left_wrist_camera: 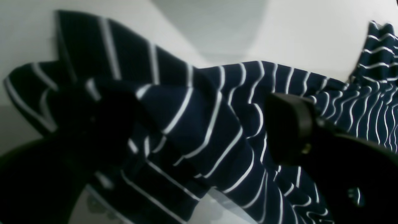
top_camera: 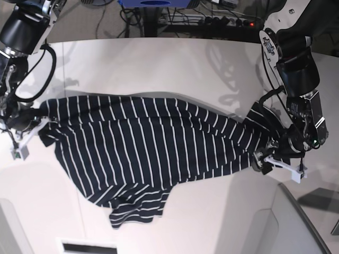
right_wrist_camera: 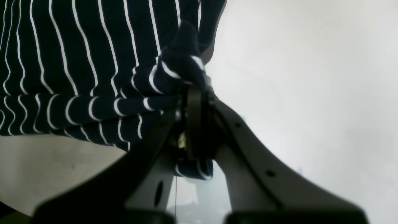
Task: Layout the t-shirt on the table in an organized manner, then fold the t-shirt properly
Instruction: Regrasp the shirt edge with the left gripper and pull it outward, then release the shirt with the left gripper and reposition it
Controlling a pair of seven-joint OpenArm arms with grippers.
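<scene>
The navy t-shirt (top_camera: 148,143) with thin white stripes lies stretched left to right across the white table (top_camera: 159,63), its lower part bunched toward the front. At the shirt's left end, my right gripper (top_camera: 24,132) is shut on a pinch of fabric; the right wrist view shows the cloth (right_wrist_camera: 77,62) clamped between the closed fingers of the gripper (right_wrist_camera: 194,93). At the shirt's right end is my left gripper (top_camera: 275,153). In the left wrist view its gripper (left_wrist_camera: 191,112) stands open, fingers wide apart, with a loose fold of striped cloth (left_wrist_camera: 202,140) lying between them.
The table's curved edge (top_camera: 296,206) runs past the left gripper at the lower right. Cables and a power strip (top_camera: 222,21) lie beyond the far edge. A pale panel (top_camera: 10,227) sits at the front left corner.
</scene>
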